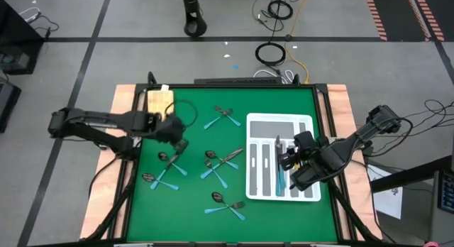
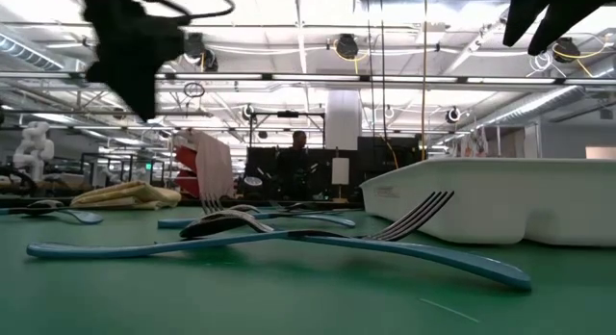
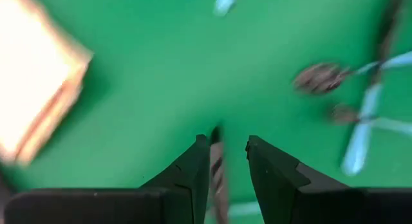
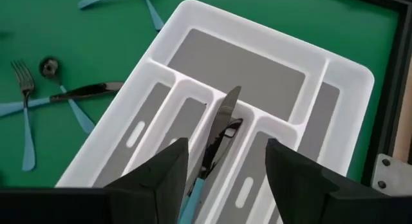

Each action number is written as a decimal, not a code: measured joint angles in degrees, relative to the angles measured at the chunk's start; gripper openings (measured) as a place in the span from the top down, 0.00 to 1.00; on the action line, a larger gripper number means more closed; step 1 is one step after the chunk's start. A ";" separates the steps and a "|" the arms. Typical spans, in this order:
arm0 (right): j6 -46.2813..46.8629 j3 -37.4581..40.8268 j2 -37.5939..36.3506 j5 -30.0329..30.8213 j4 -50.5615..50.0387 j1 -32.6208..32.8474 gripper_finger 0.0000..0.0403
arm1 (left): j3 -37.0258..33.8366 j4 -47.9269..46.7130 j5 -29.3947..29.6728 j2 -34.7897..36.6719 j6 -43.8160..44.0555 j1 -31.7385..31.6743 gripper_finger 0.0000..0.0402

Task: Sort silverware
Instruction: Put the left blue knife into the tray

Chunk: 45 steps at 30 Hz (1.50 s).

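Silverware with teal handles lies in crossed pairs on the green table [image 1: 225,116], [image 1: 220,162], [image 1: 227,203], [image 1: 164,169]. My left gripper [image 1: 176,135] [image 3: 228,143] is raised over the table's left part [image 2: 130,56], partly open above a dark slender piece. My right gripper [image 1: 289,162] [image 4: 225,156] hovers open over the white divided tray [image 1: 280,118] [image 4: 347,76]. A knife [image 4: 220,127] [image 1: 282,177] lies between its spread fingers, along a narrow compartment, its tip over the cross wall. Whether the fingers touch the knife I cannot tell. My left gripper has nothing between its two fingers. The piece lies on the table, well below the tips. Blur hides which part this is. The gripper is well above the table.
A folded yellow cloth [image 1: 159,99] [image 3: 38,89] lies at the table's far left corner. Two spoon heads [image 3: 318,77] lie near the left gripper. A fork and a spoon lie close to the low camera [image 2: 289,234]. Cables lie on the floor beyond the table.
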State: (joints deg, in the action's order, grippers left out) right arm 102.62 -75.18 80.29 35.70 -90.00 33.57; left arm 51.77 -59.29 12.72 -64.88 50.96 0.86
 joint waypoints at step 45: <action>-9.69 0.02 0.00 0.46 -0.02 0.30 0.52 | -3.05 -1.06 -9.63 -18.19 21.17 24.35 0.72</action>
State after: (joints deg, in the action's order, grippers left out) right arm 92.93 -75.16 80.29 36.16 -90.02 33.87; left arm 48.72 -60.35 3.09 -83.07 72.13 25.21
